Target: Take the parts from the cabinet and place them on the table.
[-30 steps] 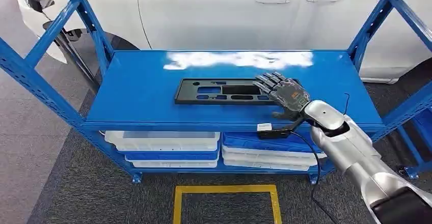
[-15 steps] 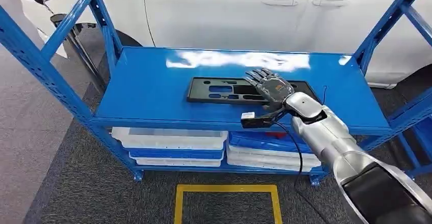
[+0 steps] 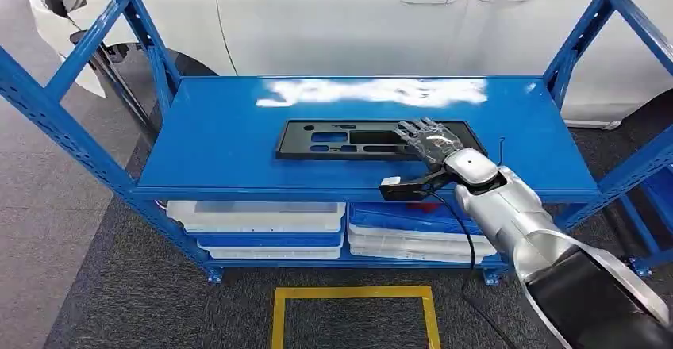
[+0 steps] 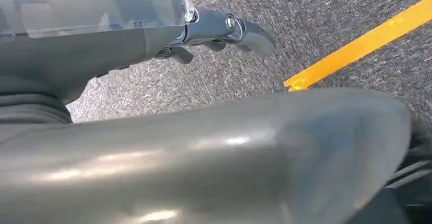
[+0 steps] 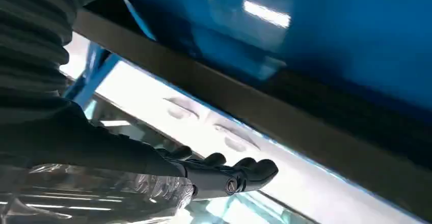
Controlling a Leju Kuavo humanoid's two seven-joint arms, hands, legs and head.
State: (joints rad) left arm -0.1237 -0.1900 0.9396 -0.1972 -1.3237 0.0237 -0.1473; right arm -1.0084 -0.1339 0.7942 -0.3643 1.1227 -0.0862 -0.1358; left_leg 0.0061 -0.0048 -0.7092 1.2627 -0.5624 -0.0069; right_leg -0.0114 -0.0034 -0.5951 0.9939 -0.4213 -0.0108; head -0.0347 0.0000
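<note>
A flat black part [image 3: 373, 139], a long panel with several cut-outs, lay flat on the top shelf [image 3: 222, 151] of the blue cabinet, roughly midway across and nearer the front edge than the back. The right hand [image 3: 428, 140] rested over the part's right end, palm down, its fingers [image 3: 414, 129] stretched out side by side across the panel and pointing toward the back of the shelf; whether they gripped the part or only lay on it could not be told. In the right wrist view those fingers [image 5: 239, 173] reached out nearly straight. The silver right arm [image 3: 508, 206] rose from the lower right to the shelf's front edge. The left hand [image 4: 224, 30] hung over grey carpet [image 4: 326, 10] near a yellow floor line [image 4: 356, 46], fingers slightly curled and holding nothing. White and blue trays [image 3: 262, 222] were stacked on the lower shelf, and a white car [image 3: 357, 16] stood behind the cabinet.
</note>
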